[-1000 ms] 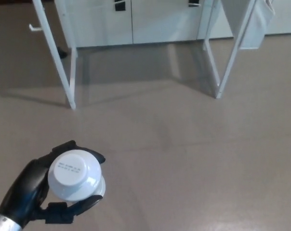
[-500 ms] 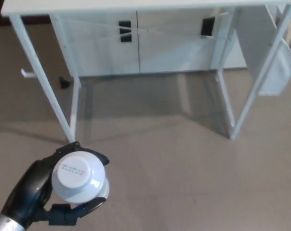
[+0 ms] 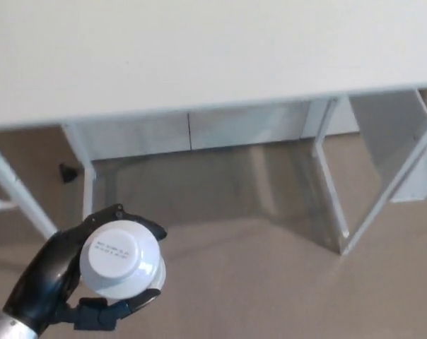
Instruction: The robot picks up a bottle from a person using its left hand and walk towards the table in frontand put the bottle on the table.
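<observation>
In the lower left corner, high over the tan floor [image 3: 270, 282], one black left hand [image 3: 54, 279] comes up into sight, and it is the only hand showing. Its fingers [image 3: 144, 226] are clamped round a single white bottle [image 3: 121, 258], one curling over the top side and another hooking in underneath. The bottle is seen end-on, so what faces up is a round white end with a small line of print that is too fine to read. It hangs over the floor on the near side of the worktop [image 3: 199, 56], not over it, just below the front edge as seen from above. There is one worktop, a broad plain white surface filling the upper third of the view. Its near edge runs the whole width, sitting a little lower at the left than at the right. Beneath it I count four white leg pieces: a slanted one at far left [image 3: 19, 201], an upright one [image 3: 88, 187] just above the hand, and a pair at the right, one upright [image 3: 331, 187] and one slanted [image 3: 394, 194]. Behind them stands a white cabinet [image 3: 235, 127] with two door fronts meeting at a seam. One small black thing [image 3: 67, 171] lies on the floor by the left legs; I cannot tell what it is. A wide stretch of floor lies between the bottle and the right-hand pair of legs.
</observation>
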Available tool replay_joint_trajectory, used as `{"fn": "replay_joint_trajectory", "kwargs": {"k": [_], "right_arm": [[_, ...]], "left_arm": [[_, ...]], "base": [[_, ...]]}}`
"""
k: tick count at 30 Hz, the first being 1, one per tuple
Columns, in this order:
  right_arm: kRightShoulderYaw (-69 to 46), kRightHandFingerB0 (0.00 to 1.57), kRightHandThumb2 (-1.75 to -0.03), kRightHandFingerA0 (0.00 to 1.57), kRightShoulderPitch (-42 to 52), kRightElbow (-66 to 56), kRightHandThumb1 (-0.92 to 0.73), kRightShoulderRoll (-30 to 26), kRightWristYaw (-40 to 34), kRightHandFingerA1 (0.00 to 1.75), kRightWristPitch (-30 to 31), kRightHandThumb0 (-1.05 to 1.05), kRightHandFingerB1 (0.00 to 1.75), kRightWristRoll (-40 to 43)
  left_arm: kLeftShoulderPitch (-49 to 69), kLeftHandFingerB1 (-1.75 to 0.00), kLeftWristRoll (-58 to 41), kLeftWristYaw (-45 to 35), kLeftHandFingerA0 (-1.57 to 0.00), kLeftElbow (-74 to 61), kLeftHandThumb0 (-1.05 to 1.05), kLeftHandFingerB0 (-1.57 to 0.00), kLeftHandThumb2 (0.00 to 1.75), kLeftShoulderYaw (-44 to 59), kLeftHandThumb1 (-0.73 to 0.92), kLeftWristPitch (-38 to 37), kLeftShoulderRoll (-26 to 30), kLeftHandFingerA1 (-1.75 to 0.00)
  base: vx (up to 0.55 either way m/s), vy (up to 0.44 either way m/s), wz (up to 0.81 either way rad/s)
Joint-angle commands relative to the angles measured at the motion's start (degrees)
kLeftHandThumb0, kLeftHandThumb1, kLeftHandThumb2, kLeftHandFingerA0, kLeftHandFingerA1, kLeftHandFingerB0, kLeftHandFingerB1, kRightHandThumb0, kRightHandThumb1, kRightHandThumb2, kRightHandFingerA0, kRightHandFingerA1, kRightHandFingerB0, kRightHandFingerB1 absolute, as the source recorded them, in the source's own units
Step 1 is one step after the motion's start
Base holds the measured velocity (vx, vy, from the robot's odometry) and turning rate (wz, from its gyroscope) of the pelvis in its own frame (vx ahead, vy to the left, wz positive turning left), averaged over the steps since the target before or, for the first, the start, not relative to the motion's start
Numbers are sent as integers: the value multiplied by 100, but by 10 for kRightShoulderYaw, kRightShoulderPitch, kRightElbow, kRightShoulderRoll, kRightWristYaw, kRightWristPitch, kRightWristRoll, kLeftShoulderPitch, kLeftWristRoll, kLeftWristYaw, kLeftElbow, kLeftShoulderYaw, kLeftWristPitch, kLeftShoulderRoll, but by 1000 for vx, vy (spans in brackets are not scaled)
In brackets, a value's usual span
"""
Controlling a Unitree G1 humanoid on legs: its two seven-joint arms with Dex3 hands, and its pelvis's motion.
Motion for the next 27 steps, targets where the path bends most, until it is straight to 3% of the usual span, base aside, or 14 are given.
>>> {"fn": "replay_joint_trajectory", "kwargs": {"k": [1,10,16,27], "right_arm": [[5,56,-62,69,21,4,-72,-4,-6,48,1,-47,41,-8],[4,54,-62,66,25,5,-71,-1,-7,46,7,-47,41,-5],[0,57,-61,68,25,6,-71,-2,-4,48,7,-47,42,-1],[11,56,-62,66,22,9,-71,-6,-10,45,16,-46,41,-14]], "left_arm": [[16,-106,-18,-5,-108,-43,-24,-76,73,0,77,8,5,-137],[25,-101,-18,-7,-104,-94,-23,-75,73,-7,75,11,7,-134],[36,-104,-18,-4,-107,-120,-23,-75,70,-10,78,26,4,-134],[38,-104,-14,1,-107,-157,-23,-74,71,-6,76,6,2,-136]], "base": [[450,229,-10],[423,172,16],[312,-71,17],[37,10,-6]]}}
